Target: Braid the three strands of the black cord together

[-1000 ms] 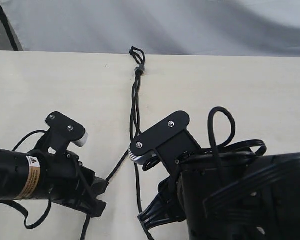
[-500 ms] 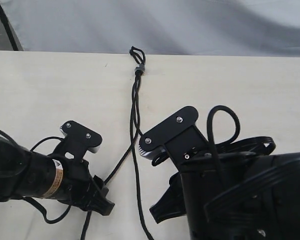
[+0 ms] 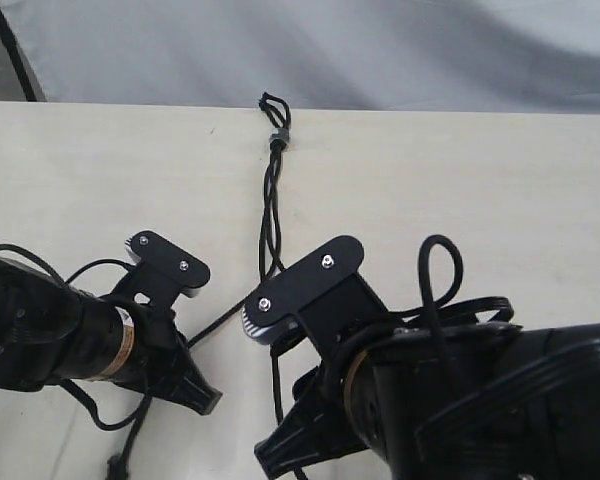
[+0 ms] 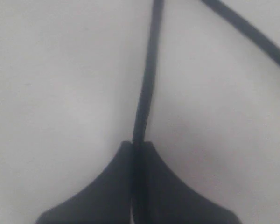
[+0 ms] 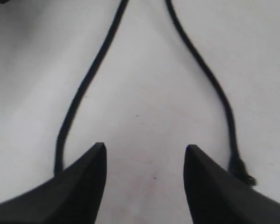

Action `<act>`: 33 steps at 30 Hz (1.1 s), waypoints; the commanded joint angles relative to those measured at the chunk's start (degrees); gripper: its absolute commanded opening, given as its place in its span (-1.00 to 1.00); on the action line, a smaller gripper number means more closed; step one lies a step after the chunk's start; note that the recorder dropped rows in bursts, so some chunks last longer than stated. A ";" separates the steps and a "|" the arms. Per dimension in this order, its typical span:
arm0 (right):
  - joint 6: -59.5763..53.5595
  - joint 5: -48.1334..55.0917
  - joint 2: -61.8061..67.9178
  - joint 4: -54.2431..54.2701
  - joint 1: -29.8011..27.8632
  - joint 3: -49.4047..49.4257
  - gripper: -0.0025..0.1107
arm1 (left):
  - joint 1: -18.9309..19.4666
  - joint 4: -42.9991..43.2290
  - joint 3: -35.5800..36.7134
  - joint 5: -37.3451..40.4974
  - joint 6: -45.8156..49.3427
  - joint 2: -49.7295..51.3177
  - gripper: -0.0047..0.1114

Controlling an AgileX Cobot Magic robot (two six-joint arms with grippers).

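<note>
Near-left on the table (image 3: 480, 180), the left claw (image 4: 137, 145) pinches one strand (image 4: 147, 84), likely to cross it over, while the right claw (image 5: 144, 151) hangs wide and empty between the other two, the cord (image 3: 271, 190) running to the far edge.

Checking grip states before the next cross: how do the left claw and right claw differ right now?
Left claw is shut; right claw is open wide. Left claw pinches one strand; right claw holds nothing, with bare table between its fingers and two strands passing on either side. Shared: both are black and down close to the table.
</note>
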 commanded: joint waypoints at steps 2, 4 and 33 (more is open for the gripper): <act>0.29 -12.97 1.75 2.00 -0.24 2.82 -0.10 | -0.12 0.06 -1.77 4.43 1.78 -0.09 -0.92; 0.19 -15.37 3.07 2.55 -0.24 2.95 -0.10 | -0.12 0.34 -2.16 4.54 1.91 -0.09 -0.92; -0.16 -11.86 13.49 3.22 -0.24 2.84 -0.96 | 0.13 -1.31 -0.99 15.81 2.20 -5.55 -0.92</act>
